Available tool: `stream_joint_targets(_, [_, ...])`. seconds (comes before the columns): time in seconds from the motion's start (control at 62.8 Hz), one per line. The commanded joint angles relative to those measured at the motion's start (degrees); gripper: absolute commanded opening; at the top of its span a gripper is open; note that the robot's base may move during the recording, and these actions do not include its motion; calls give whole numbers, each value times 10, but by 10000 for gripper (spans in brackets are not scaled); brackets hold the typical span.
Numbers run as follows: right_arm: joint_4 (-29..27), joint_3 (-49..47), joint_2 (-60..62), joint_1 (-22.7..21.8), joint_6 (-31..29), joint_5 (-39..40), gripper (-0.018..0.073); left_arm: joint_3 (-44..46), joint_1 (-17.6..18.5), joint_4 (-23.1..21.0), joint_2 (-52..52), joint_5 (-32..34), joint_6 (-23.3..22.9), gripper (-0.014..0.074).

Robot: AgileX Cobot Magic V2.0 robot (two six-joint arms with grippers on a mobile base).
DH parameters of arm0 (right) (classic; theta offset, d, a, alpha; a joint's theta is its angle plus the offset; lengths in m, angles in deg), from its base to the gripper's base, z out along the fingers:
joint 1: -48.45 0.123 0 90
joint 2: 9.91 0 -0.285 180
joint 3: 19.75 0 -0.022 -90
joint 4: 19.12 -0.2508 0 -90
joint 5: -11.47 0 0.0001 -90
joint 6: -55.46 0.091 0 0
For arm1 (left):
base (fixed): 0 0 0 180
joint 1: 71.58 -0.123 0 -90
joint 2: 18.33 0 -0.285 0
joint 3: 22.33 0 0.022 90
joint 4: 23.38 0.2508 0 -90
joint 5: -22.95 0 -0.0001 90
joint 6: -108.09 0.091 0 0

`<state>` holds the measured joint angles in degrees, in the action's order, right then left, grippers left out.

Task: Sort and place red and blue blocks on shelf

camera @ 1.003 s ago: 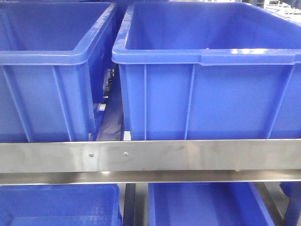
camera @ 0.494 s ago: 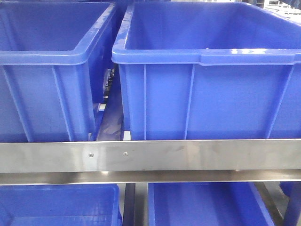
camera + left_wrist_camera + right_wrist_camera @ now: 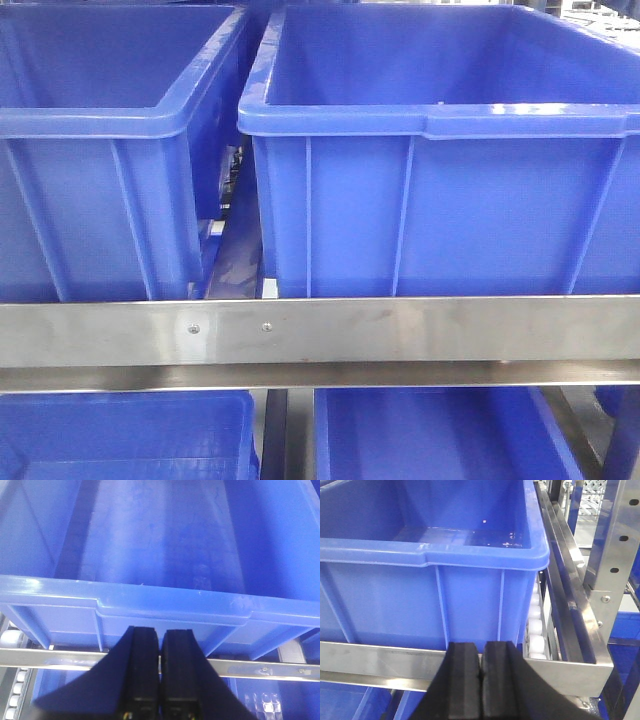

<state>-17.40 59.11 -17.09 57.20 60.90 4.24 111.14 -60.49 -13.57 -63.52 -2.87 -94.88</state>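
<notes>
No red or blue block shows in any view. The shelf's brushed-steel front rail with small screws runs across the front view, below two large blue bins. My left gripper is shut and empty, in front of a bin's front wall and the rail. My right gripper is shut and empty, in front of the rail below another bin. Neither gripper shows in the front view.
Left blue bin and right blue bin stand on the upper tier; more bins sit below. White rollers run beside the bin. A perforated steel upright stands at the right.
</notes>
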Motion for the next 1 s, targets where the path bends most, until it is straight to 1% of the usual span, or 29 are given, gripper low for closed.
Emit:
stream_joint_targets(0.0, [8,1,10,-3,-1,49,49,17,1,3,0,43,0,125])
stream_joint_targets(0.048, [8,1,10,-3,-1,49,49,17,1,7,0,42,0,125])
stream_joint_targets(0.111, [8,1,10,-3,-1,49,49,16,1,36,1,43,0,125])
stream_joint_targets(0.143, [8,1,10,-3,-1,49,49,15,1,35,9,44,0,125])
stream_joint_targets(0.191, [8,1,10,-3,-1,49,49,8,1,36,27,53,0,125])
stream_joint_targets(0.287, [8,1,10,-3,-1,49,49,-19,0,60,72,69,0,125])
stream_joint_targets(0.398, [8,1,10,-3,-1,49,49,-61,0,78,127,102,0,125])
stream_joint_targets(0.494, [8,1,10,-3,-1,49,49,-104,-14,77,170,130,0,125])
stream_joint_targets(0.701, [8,1,10,-3,-1,49,49,-190,-61,58,253,195,-6,125])
stream_joint_targets(0.812, [8,1,10,-3,-1,49,49,-224,-68,56,288,213,-6,125])
stream_joint_targets(0.987, [8,1,10,-3,-1,49,49,-265,-68,56,336,214,-6,125])
